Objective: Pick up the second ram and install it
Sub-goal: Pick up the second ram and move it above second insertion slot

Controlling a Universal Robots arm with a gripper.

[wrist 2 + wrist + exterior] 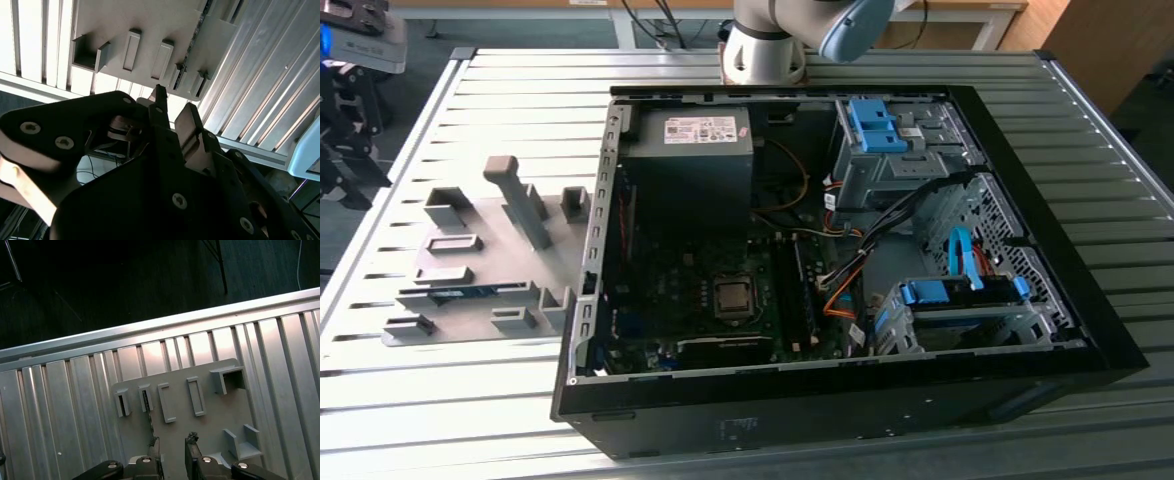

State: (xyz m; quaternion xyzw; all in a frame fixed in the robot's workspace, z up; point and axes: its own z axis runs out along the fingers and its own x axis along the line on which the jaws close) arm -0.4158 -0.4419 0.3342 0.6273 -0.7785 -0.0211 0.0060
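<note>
The second ram [470, 291] is a thin blue-green stick lying between grey blocks on the grey holder plate [467, 215], at the exterior view's left. In the second wrist view it appears edge-on as a dark thin line [189, 56] between two blocks. My gripper [172, 442] hangs well above that plate, apart from it, open with nothing between its fingers. In the second wrist view the gripper [173, 107] points at the plate's edge. The arm's base [767, 45] stands at the back of the table.
An open black computer case [1107, 350] lies on the slatted metal table [440, 400], with the motherboard's long black slots [790, 290] and the power supply [694, 150] inside. The table's far edge [150, 325] borders a dark floor. Upright holder blocks [520, 200] stand on the plate.
</note>
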